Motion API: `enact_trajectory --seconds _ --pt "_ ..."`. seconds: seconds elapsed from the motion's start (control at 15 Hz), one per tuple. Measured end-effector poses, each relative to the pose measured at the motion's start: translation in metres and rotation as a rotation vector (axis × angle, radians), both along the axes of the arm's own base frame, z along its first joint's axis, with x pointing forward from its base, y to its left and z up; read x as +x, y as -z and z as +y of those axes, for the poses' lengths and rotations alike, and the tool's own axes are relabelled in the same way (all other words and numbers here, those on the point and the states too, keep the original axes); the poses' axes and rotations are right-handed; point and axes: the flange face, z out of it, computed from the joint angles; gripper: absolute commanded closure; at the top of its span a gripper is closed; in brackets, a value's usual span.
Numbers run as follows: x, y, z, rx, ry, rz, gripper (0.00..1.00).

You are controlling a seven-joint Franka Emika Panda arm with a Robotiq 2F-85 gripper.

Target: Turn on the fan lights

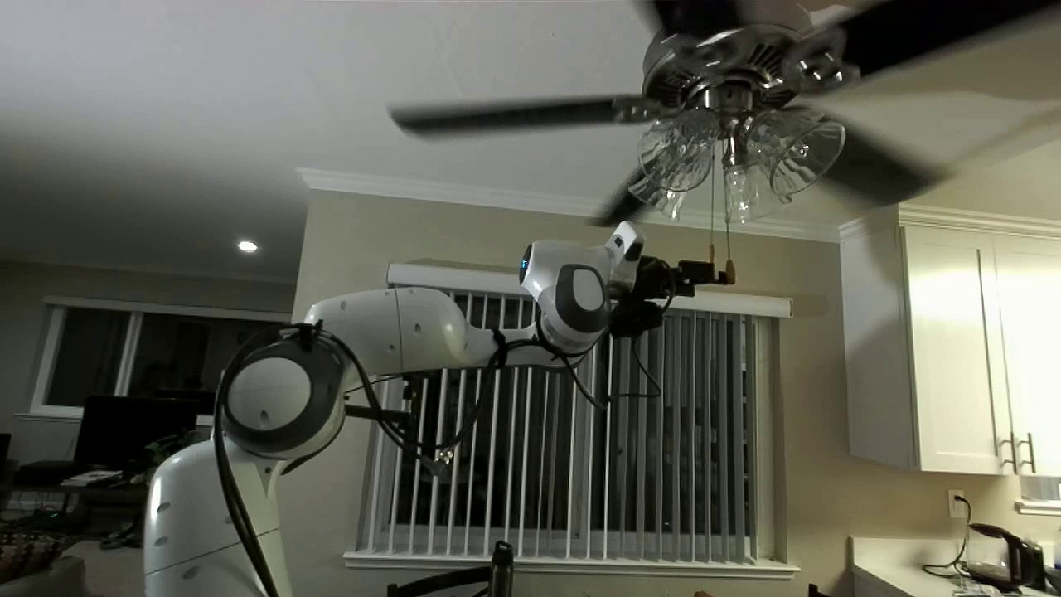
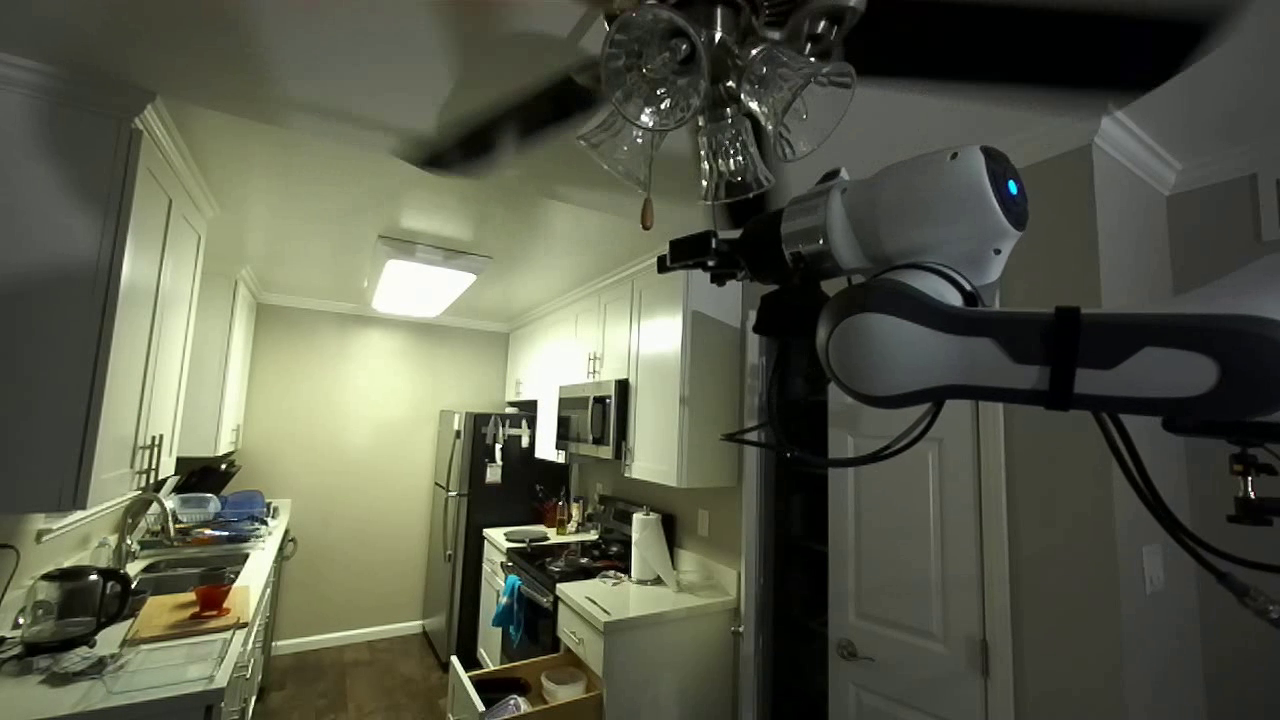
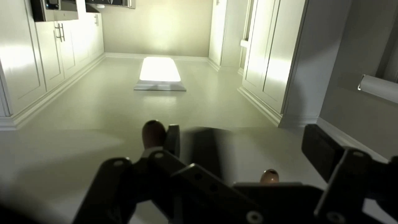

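Note:
The fan lights are a cluster of clear, bell-shaped glass shades under a metal hub, in both exterior views (image 1: pixel 680 153) (image 2: pixel 655 70). They look unlit. Two thin pull chains hang below them with small wooden knobs. My gripper (image 1: pixel 714 275) is level with the knobs, below the shades; it also shows in an exterior view (image 2: pixel 690 252). In the wrist view my gripper (image 3: pixel 247 146) is open. One knob (image 3: pixel 270 176) shows between its fingers, partly hidden by the gripper body. Another knob (image 3: pixel 154 134) is just outside the left finger; touching cannot be told.
Long dark fan blades (image 1: pixel 514 116) spread above the arm and look motion-blurred. White cabinets (image 1: pixel 953 348) stand beside a window with vertical blinds (image 1: pixel 530 448). A lit ceiling panel (image 2: pixel 422 288) is over the kitchen. The wrist view is upside down, with the ceiling low.

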Motion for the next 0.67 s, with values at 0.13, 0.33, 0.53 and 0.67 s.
enact_trajectory --seconds 0.13,0.33,0.53,0.67 --pt "-0.004 -0.001 -0.003 -0.011 0.007 0.047 0.0" --pt "-0.012 -0.009 -0.018 -0.011 0.029 0.071 0.0" --pt "-0.02 -0.018 -0.031 -0.019 0.052 0.057 0.0" --pt "-0.023 -0.021 -0.032 -0.022 0.053 0.05 0.0"
